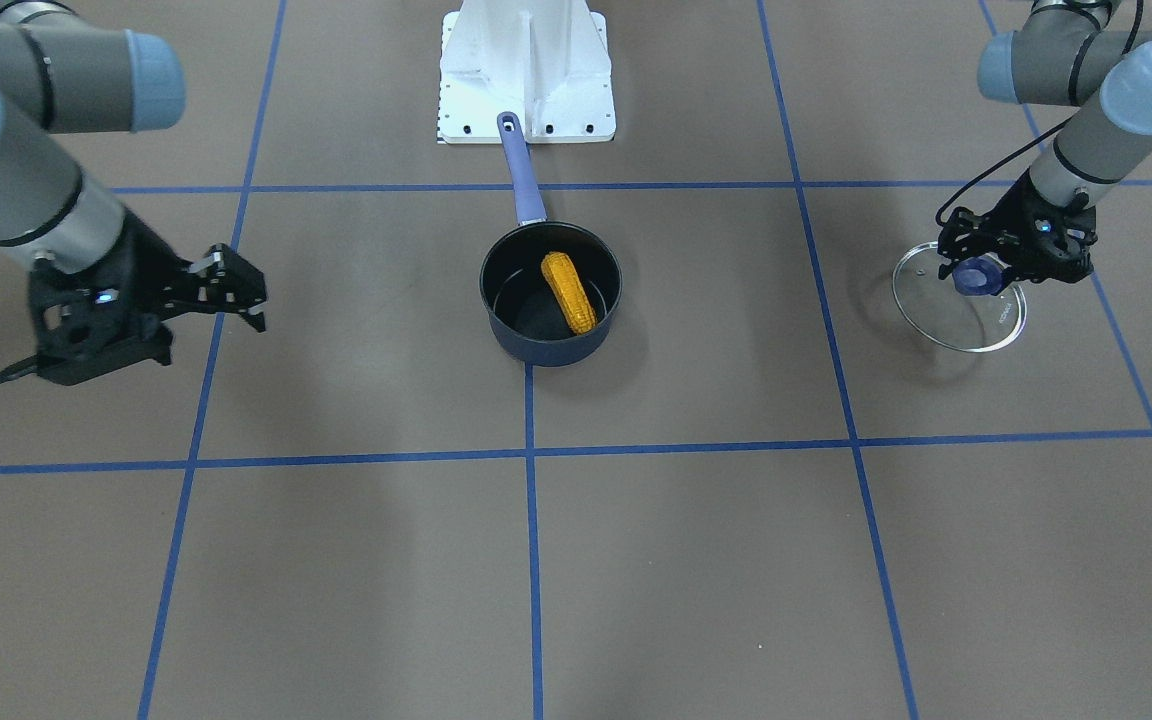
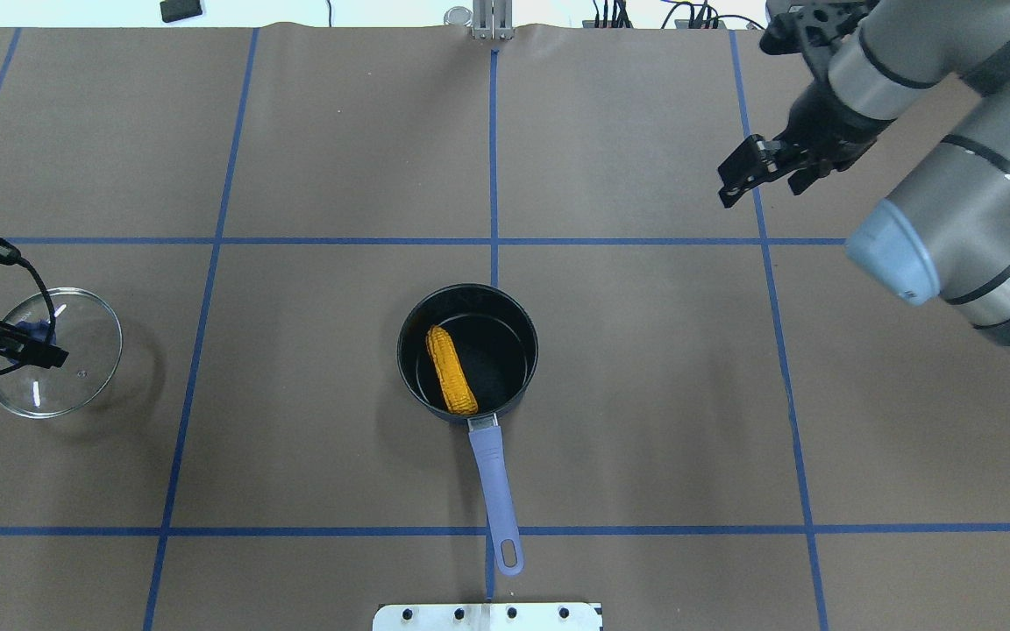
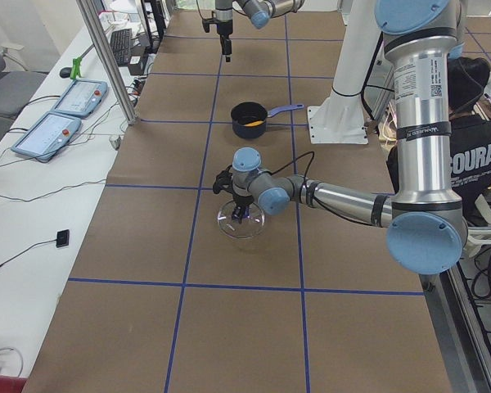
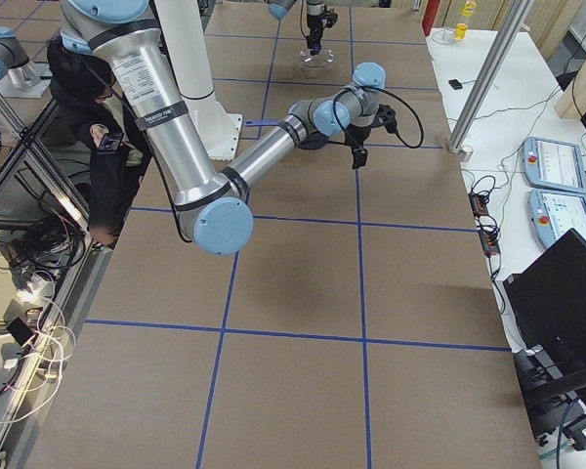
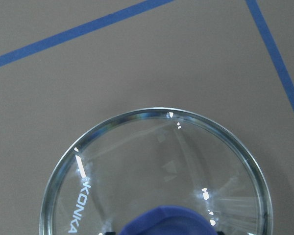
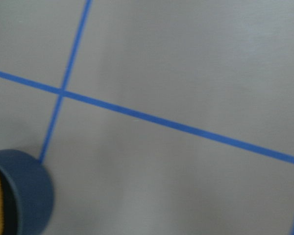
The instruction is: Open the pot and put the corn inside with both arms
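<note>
While my L pincer (image 1: 981, 275) gripped the lid (image 1: 946, 320) by its knob, my R pincer (image 1: 248, 295) hung w/ fingers apart. Corn (image 2: 452, 372) lay inside the pot (image 1: 546, 350), long axis approx. along the handle (image 2: 492, 473), slightly skewed.

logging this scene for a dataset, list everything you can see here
pot: 1, dark blue, periwinkle handle, table centre, uncovered
corn: 1, orange-yellow, inside the pot
glass lid: 1, clear, blue knob, robot's left, apart from pot
table: 1, brown, blue tape grid
pedestal base: 1, white, by the handle's end
teach pendants: 2, grey, side bench
person: 1, black shirt, behind the robot
left gripper: 1, black, fingers at the knob, grip unclear
right gripper: 1, black, fingers open, empty, robot's right
</note>
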You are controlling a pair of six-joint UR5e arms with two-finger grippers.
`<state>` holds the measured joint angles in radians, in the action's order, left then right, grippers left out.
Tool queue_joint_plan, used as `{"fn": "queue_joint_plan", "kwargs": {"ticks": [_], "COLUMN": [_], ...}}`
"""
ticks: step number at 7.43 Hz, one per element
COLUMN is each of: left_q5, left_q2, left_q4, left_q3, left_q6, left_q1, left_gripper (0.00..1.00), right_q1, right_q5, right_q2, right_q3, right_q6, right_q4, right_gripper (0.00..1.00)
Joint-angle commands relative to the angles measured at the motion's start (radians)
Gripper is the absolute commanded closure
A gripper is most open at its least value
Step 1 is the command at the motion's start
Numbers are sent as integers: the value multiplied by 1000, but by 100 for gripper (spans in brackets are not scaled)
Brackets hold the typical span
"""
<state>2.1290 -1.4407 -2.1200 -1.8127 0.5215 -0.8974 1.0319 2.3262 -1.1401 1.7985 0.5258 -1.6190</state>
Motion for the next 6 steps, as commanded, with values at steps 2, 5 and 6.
{"fn": "queue_joint_plan", "kwargs": {"ticks": [2,5,6], "left_q5": [0,-1,-1], "left_q2": [-3,-47,-49], "left_q4": [0,0,0], "left_q3": [6,62,64], "left_q6": [0,0,0], "left_q1": [5,12,14], "left_gripper": [35,35,35], "right_q1": [164,250,255], "right_q5": [56,142,145], "right_q2": [-162,-220,-221], "right_q3": [-36,-83,-90], "right_q6": [-261,-387,-391], "right_q4": [-2,-1,-1], "right_gripper": [0,0,0]}}
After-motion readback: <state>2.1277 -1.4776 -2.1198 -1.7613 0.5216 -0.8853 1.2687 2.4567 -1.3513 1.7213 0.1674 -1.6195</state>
